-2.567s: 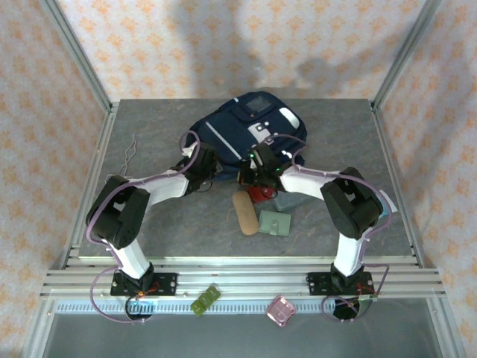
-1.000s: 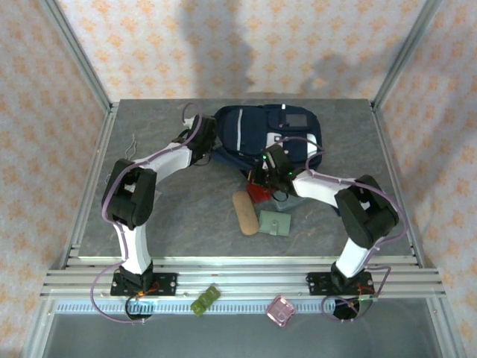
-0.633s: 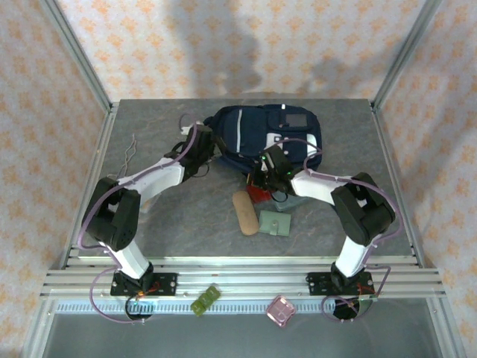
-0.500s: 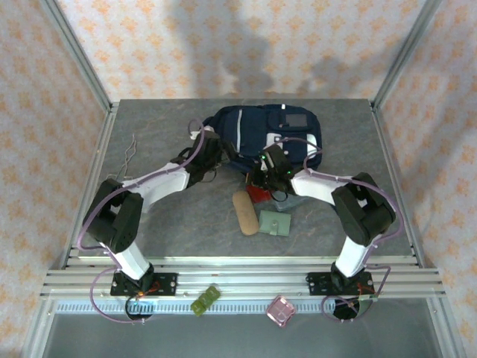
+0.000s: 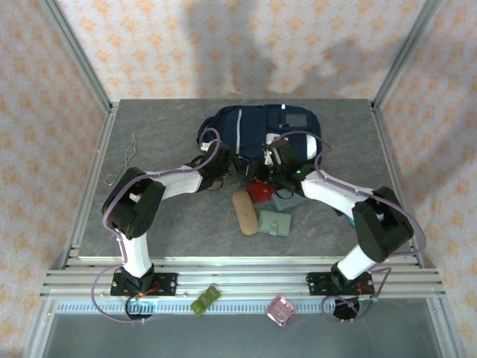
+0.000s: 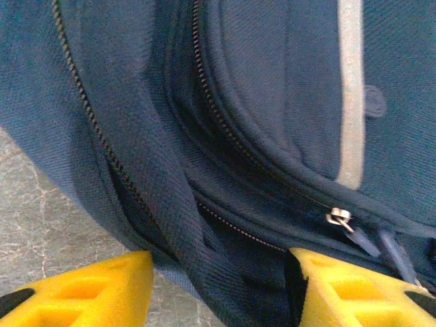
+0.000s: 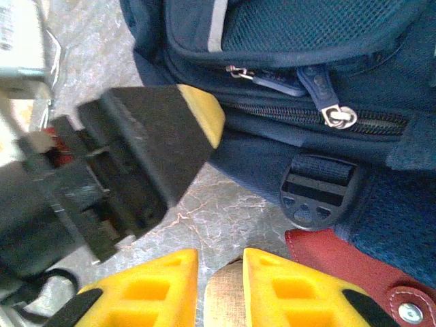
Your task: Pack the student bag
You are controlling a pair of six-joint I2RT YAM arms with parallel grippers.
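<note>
The navy student bag [image 5: 257, 128] lies at the back middle of the table, grey-white stripe up. My left gripper [image 5: 227, 165] is at its near edge. In the left wrist view the bag [image 6: 259, 102] is close up, and the left gripper [image 6: 218, 286] stands open with a fold of bag fabric between the yellow fingers [image 6: 82, 289], beside a zipper pull [image 6: 338, 217]. My right gripper [image 5: 264, 168] hovers just right of it. Its jaws [image 7: 220, 272] are slightly parted with nothing between, above a tan pouch [image 7: 223, 300]. The bag [image 7: 306, 54] and its buckle [image 7: 317, 191] lie ahead.
A tan pouch [image 5: 244, 212], a red pouch [image 5: 260, 191], a grey-green case [image 5: 286, 200] and a green wallet [image 5: 276, 222] lie in front of the bag. A bent wire [image 5: 125, 158] rests at the left. Green [image 5: 204, 300] and pink [image 5: 281, 310] items sit on the front rail.
The left gripper moved from the bag's left side round to its near edge, close to the right gripper. The right jaws parted a little. The bag stayed put over the last second.
</note>
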